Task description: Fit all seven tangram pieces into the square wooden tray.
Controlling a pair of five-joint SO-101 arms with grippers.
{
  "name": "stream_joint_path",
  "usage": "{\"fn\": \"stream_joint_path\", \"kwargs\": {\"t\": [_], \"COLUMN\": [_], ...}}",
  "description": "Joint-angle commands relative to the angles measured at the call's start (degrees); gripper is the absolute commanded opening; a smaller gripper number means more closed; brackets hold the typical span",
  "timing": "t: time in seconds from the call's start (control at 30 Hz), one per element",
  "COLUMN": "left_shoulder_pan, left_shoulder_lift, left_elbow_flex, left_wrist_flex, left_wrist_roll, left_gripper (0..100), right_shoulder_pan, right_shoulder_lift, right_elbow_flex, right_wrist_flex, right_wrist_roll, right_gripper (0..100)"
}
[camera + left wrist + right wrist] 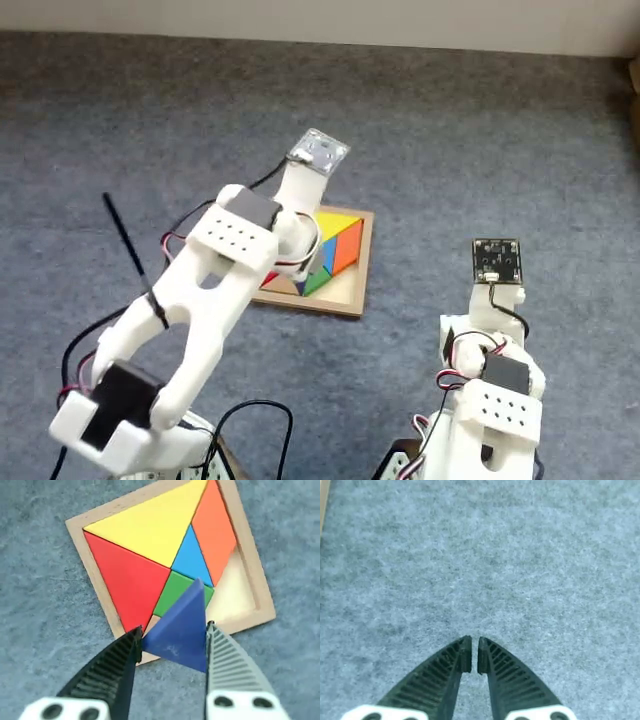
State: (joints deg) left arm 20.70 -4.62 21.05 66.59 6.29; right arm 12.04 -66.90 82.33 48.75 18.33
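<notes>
- My left gripper (pixel 173 630) is clamped on the dark blue triangle (pixel 180 637), one finger on each side.
- The triangle's tip sits over the green square (pixel 172 594); I can't tell whether it touches.
- Beyond it, the tray (pixel 86 555) holds the red triangle (pixel 127 580), yellow triangle (pixel 150 525), light blue triangle (pixel 192 560) and orange piece (pixel 215 525), with one corner bare.
- My right gripper (pixel 470 655) is closed on nothing, over the grey carpet (pixel 495 555), apart from the tray.

the left arm (pixel 200 300) and right arm (pixel 495 400) were white plastic shells with black motors (pixel 250 208), rows of small holes (pixel 232 232), and looped red, black and white cables (pixel 172 241). their fingers (pixel 440 677) were ribbed.
</notes>
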Motion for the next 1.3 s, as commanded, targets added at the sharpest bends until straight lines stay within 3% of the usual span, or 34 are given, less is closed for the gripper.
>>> {"fn": "stream_joint_path", "kwargs": {"t": [0.0, 0.23, 0.63, 0.73, 0.83, 1.1, 1.27], "left_shoulder_pan": [1.3, 1.1, 3.6, 6.7, 9.5, 12.7, 12.3], "left_shoulder_lift": [3.6, 8.2, 8.8, 8.8, 8.7, 8.7, 8.3], "left_elbow_flex": [-5.5, -12.6, -8.4, -5.8, -3.7, -3.1, -3.1], "left_wrist_flex": [-1.1, -0.4, -1.8, -6.2, -8.6, -8.6, -8.6], "left_wrist_roll": [9.0, 33.1, 67.8, 73.2, 76.3, 80.0, 79.6], "left_gripper": [7, 7, 7, 7, 14, 49, 52], "right_shoulder_pan": [-0.4, -0.4, -0.6, -0.6, -0.4, -0.4, -0.4], "right_shoulder_lift": [-1.1, -1.1, -1.1, -1.1, -1.1, -1.1, -1.1], "right_elbow_flex": [-0.7, -0.7, -0.7, -0.7, -0.7, -0.7, -0.7], "right_wrist_flex": [-1.1, -1.1, -1.1, -1.1, -1.1, -1.1, -1.1], "right_wrist_roll": [-0.2, -0.2, -0.2, -0.2, -0.2, -0.2, -0.2], "right_gripper": [3.7, 3.7, 3.7, 3.7, 3.7, 3.7, 3.7]}}
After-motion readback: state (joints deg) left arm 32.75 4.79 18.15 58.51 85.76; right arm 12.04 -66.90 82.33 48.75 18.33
